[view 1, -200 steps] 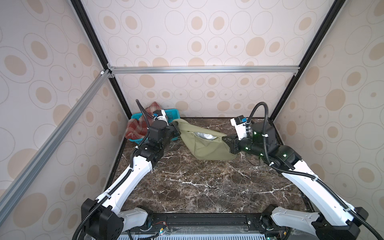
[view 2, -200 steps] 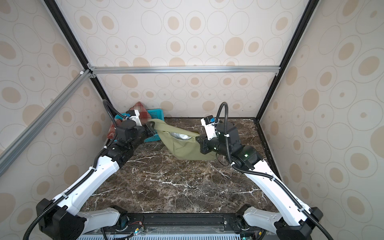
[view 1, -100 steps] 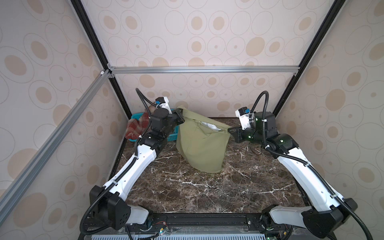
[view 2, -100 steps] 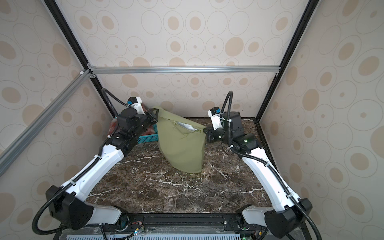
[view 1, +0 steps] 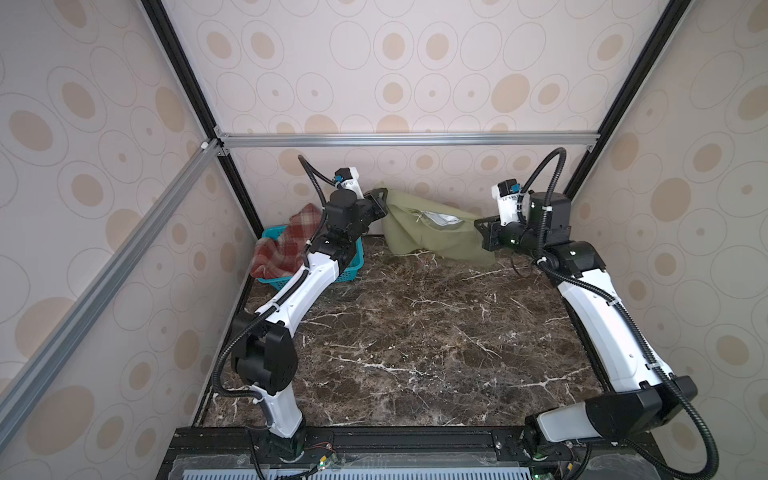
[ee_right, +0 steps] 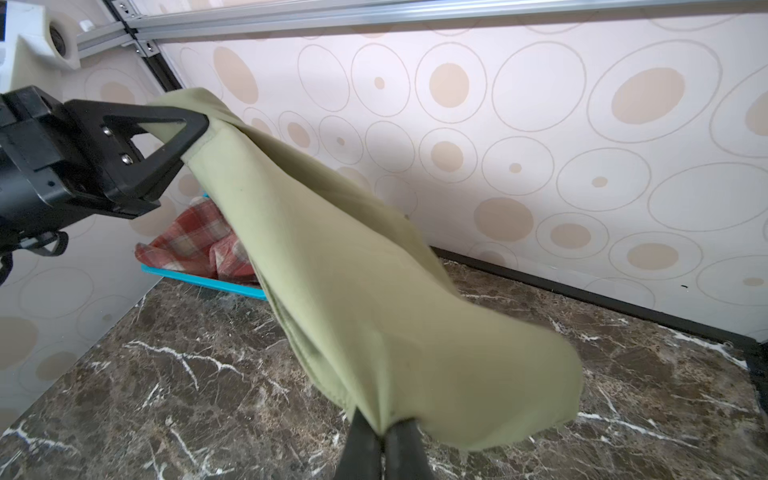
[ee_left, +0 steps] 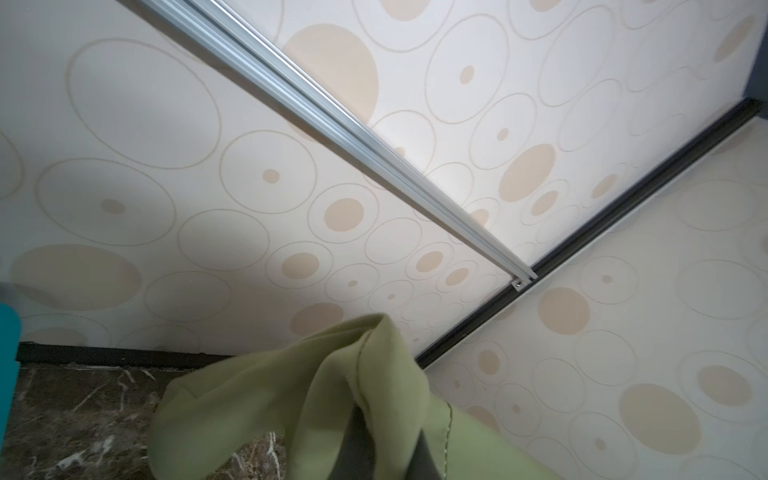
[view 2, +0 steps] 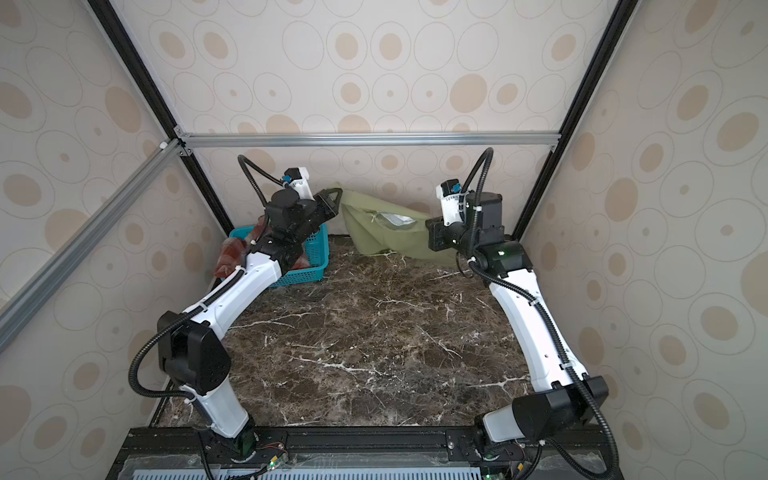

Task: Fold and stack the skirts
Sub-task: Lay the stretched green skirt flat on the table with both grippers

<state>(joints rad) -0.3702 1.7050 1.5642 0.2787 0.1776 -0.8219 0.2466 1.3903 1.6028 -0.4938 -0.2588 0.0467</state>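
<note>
left gripper (view 1: 380, 201): we pinch the olive skirt (view 1: 419, 239) at one corner, fingers closed.
right gripper (ee_right: 382, 430): closed on its other end.
plaid skirt (view 1: 286, 245): draped over the teal basket (view 2: 316, 259).

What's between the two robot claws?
The green skirt hangs between the left gripper and the right gripper, each pinching an end; the right wrist view shows it.

The olive skirt (view 1: 415, 235) hangs stretched between left fingers (view 1: 377, 203) and right fingers (view 1: 482, 226).
</note>
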